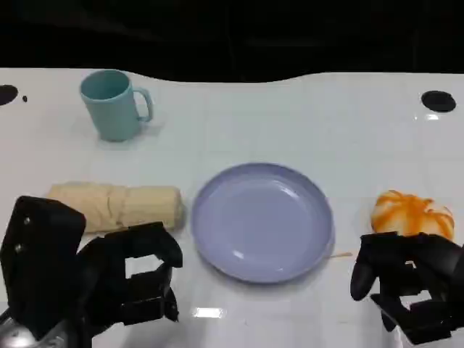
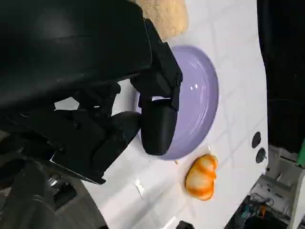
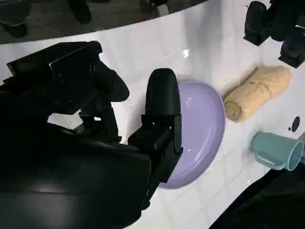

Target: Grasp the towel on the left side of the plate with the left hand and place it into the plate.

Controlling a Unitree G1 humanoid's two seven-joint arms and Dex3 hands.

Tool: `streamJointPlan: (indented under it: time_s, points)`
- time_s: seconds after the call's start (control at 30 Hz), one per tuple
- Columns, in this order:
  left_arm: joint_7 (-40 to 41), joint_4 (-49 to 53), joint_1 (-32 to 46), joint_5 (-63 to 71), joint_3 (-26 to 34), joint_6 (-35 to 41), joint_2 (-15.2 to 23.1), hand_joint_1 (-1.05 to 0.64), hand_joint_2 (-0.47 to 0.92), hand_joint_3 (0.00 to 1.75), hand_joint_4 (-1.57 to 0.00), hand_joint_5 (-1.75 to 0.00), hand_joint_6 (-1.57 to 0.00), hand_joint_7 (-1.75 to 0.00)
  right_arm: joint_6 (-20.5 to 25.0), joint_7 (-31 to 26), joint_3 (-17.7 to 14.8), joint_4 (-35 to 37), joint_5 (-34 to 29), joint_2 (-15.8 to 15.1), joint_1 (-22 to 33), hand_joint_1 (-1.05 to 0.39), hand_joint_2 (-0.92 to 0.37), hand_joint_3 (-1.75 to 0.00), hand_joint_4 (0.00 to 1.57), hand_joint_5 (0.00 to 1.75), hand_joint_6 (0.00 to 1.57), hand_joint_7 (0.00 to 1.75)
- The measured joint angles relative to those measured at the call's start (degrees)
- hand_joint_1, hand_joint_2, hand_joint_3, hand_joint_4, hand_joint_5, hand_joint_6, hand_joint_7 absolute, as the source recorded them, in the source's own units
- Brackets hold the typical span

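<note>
A rolled beige towel [image 1: 119, 206] lies on the white table just left of the lavender plate [image 1: 261, 220]; it also shows as the towel [image 2: 164, 16] and the towel [image 3: 257, 93] in the wrist views. The plate [image 2: 200, 102] [image 3: 202, 129] has nothing in it. My left hand [image 1: 127, 279] hovers just in front of the towel, fingers closed, holding nothing. My right hand [image 1: 409, 286] sits at the lower right near the table's front edge, fingers loosely apart and holding nothing.
A teal mug [image 1: 112, 104] stands at the back left. An orange-and-white striped object [image 1: 412, 214] lies right of the plate, just behind my right hand. A thin stick [image 1: 341, 254] lies by the plate's right rim. Black round marks [image 1: 438, 101] dot the far table corners.
</note>
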Motion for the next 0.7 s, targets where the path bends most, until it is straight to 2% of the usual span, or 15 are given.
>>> streamJointPlan:
  time_s: [0.7]
  points:
    - [0.81, -0.02, -0.16, 0.58, -0.01, 0.39, 0.00, -0.09, 0.56, 1.23, -0.80, -1.75, -0.75, -1.60, 0.09, 0.00, 0.05, -0.03, -0.01, 0.00, 0.00, 0.10, -0.67, -0.97, 0.66, 1.69, 0.65, 1.44]
